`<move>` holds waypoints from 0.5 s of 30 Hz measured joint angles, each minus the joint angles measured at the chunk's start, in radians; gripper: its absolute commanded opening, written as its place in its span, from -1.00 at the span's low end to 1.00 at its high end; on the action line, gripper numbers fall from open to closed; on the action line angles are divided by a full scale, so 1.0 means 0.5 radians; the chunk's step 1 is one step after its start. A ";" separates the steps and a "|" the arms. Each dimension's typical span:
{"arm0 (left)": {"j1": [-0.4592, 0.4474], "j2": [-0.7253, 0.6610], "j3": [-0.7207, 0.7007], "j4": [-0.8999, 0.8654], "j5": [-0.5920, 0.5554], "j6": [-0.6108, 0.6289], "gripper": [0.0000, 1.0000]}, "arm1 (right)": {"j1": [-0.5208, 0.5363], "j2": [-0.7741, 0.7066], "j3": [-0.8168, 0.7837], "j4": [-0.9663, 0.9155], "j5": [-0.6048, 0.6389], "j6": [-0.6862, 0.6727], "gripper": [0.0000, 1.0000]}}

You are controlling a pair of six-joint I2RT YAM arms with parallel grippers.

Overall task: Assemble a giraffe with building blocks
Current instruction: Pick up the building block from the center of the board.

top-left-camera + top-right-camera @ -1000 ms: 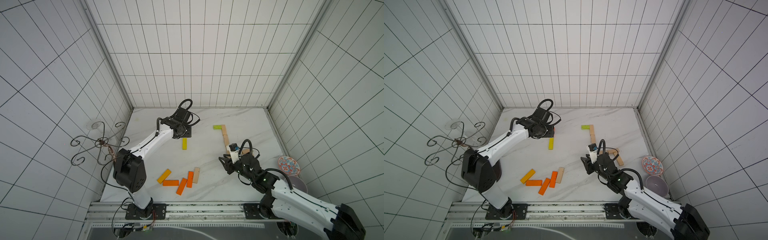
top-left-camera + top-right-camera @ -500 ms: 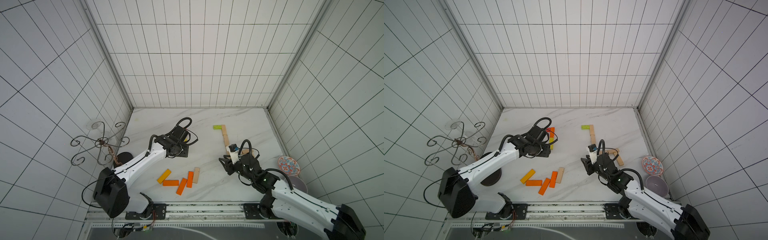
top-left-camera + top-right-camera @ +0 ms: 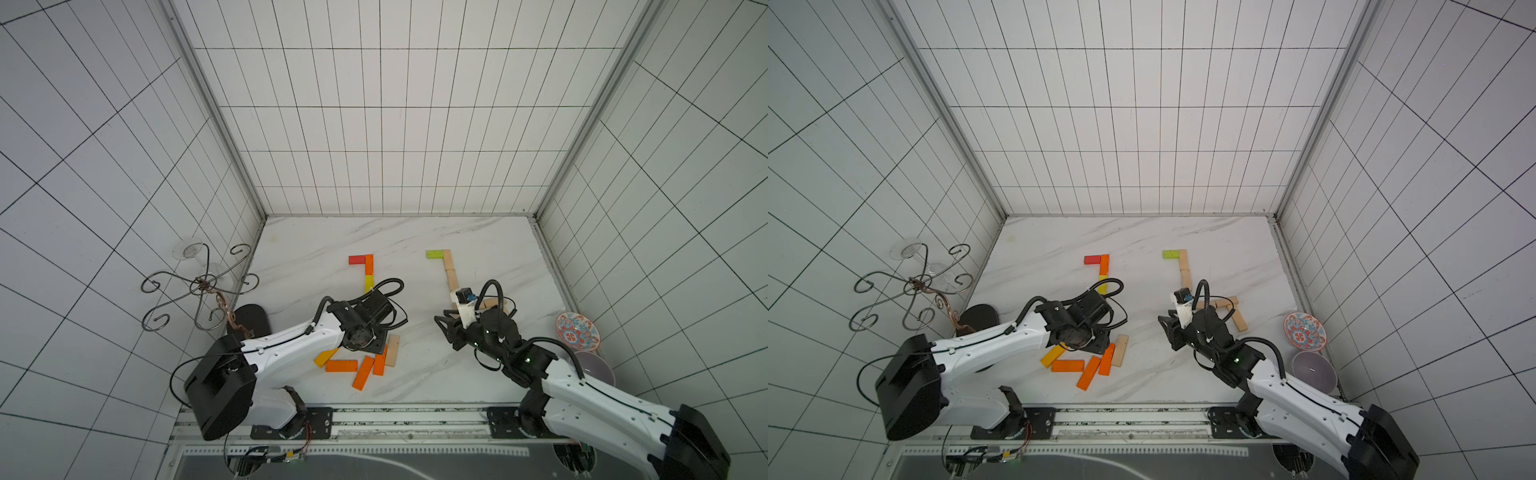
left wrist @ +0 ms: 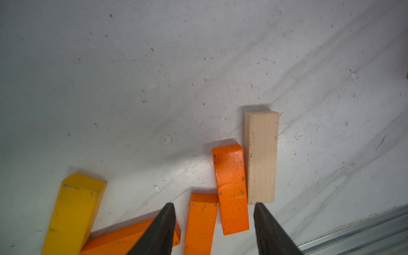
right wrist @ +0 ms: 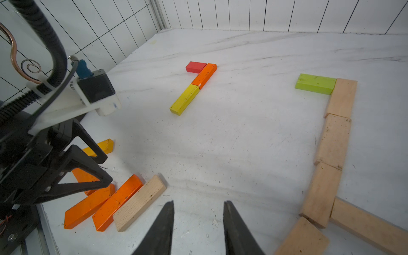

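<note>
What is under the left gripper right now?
The left gripper hangs open over the table: two orange blocks show between its fingertips, a wood block beside them. One finger covers part of a third orange block.

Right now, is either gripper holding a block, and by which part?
Nothing is held. The left gripper hangs open over the orange blocks; the right gripper is open and empty.

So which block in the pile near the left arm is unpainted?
The plain wood block, lying alongside an orange block; the others are orange or yellow.
</note>
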State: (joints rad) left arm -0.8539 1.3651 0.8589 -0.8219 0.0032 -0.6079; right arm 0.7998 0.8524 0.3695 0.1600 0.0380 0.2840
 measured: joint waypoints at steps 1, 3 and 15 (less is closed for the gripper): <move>-0.011 0.005 -0.011 0.015 0.009 -0.011 0.14 | 0.002 0.006 0.000 0.007 -0.002 0.002 -0.23; -0.029 0.033 -0.027 0.059 0.030 -0.031 0.07 | 0.009 0.011 0.000 0.014 -0.002 0.008 -0.23; -0.139 0.307 0.053 0.206 0.088 -0.048 0.02 | 0.011 0.009 -0.001 0.031 -0.002 0.008 -0.23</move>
State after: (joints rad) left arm -0.9234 1.5185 0.8852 -0.7189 0.0471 -0.6319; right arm 0.8051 0.8570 0.3691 0.1753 0.0368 0.2882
